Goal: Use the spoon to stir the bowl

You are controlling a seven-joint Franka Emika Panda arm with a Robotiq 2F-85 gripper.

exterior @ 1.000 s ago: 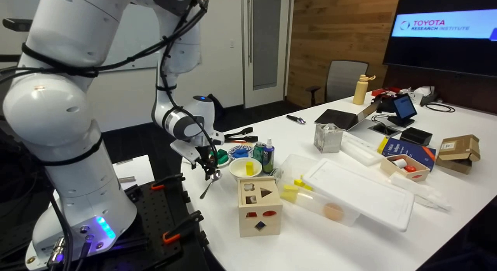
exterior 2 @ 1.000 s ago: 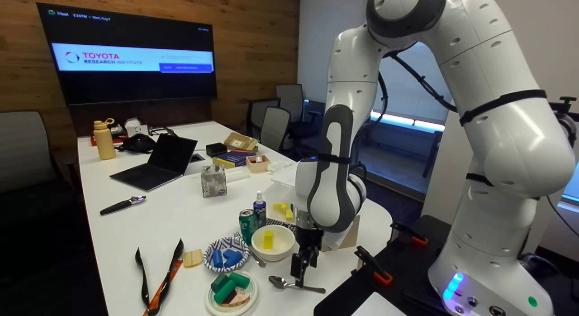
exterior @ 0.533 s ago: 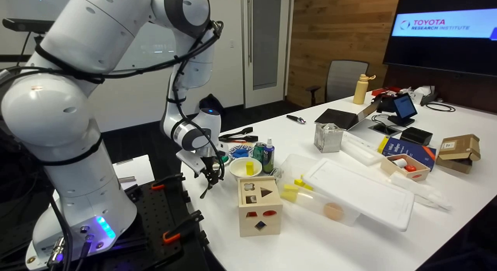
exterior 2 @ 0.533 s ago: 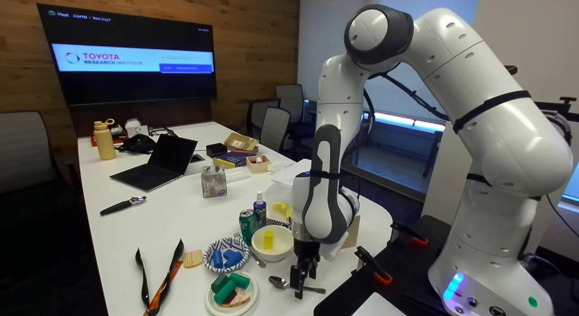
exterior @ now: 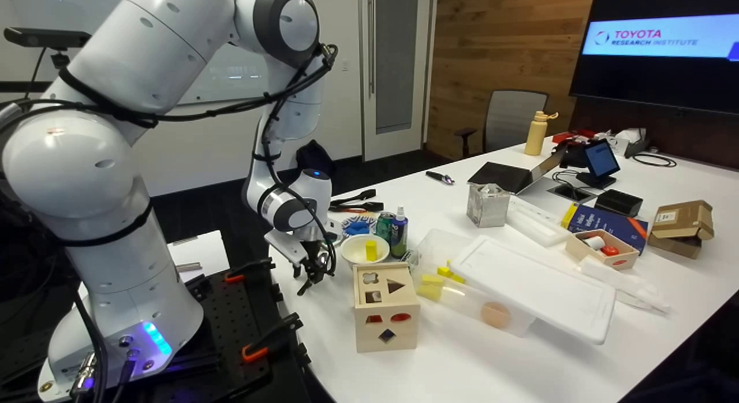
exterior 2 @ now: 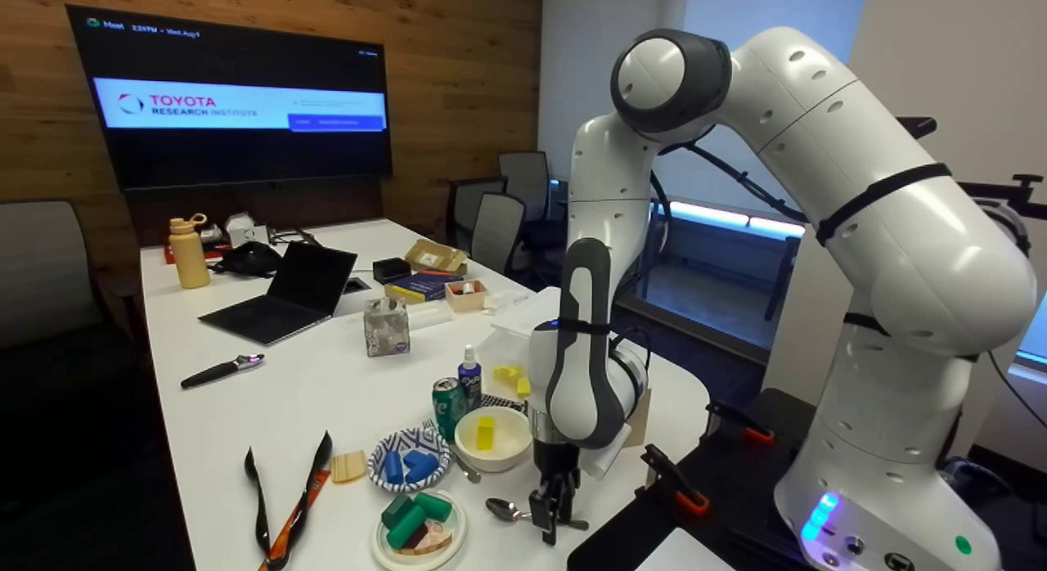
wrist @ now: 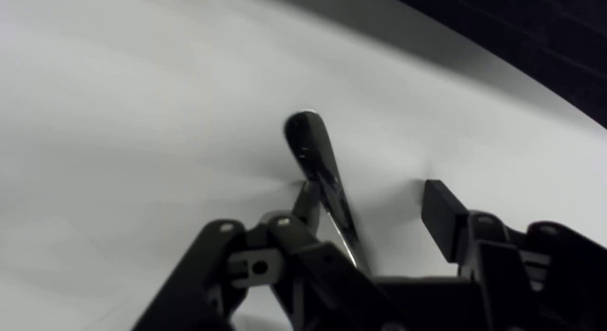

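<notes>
A yellow block [exterior 2: 485, 433] occupies the bowl [exterior 2: 511, 440]; gripper [wrist: 372, 191] fingers, apart, straddle the spoon [wrist: 333, 193], perhaps touching.

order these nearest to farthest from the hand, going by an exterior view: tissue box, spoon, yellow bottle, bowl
From the hand, in an exterior view:
1. spoon, on the table right at the hand
2. bowl, up-left of the hand in the picture
3. tissue box, farther up-left, past the bowl
4. yellow bottle, toward the table's far end

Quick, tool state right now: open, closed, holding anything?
Tool: open, holding nothing; in the wrist view the spoon shows between its spread jaws, nearer one of them.
</notes>
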